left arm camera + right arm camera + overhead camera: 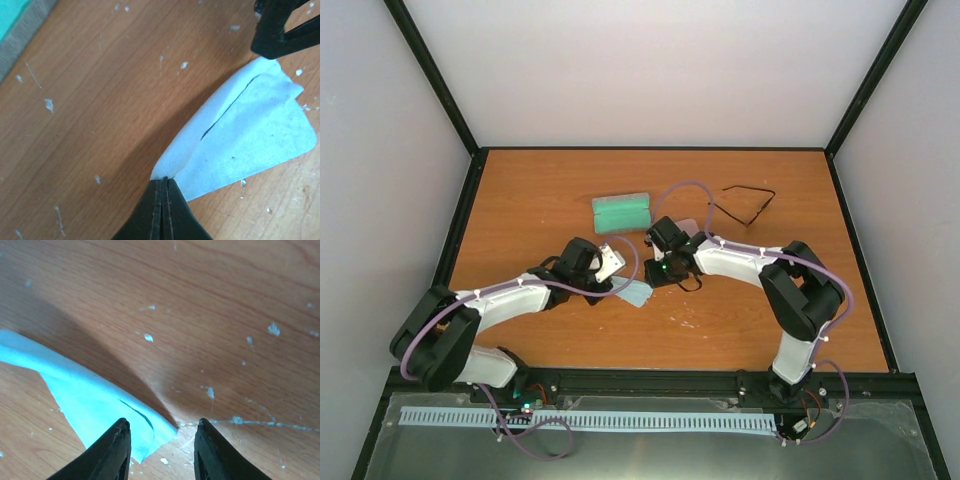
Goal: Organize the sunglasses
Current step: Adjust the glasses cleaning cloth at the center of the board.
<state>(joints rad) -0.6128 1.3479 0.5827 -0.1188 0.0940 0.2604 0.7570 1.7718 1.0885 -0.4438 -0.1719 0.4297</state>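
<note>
The sunglasses (747, 201), thin black frame with arms folded out, lie on the table at the back right, away from both grippers. My left gripper (619, 282) is shut on one corner of a light-blue cloth (636, 293); in the left wrist view the closed fingers (164, 200) pinch the cloth (250, 135), which lifts off the wood there. My right gripper (656, 277) is open just above the table, its fingertips straddling the cloth's other corner (150, 437). The right gripper's midpoint (162, 426) is over bare wood beside that corner.
An open oblong case (622, 211) with a green lining lies behind the grippers near the table's middle; its edge shows in the left wrist view (15, 22). The right gripper's black fingers (280, 30) show at the cloth's far end. Black frame rails border the wooden table (540, 190).
</note>
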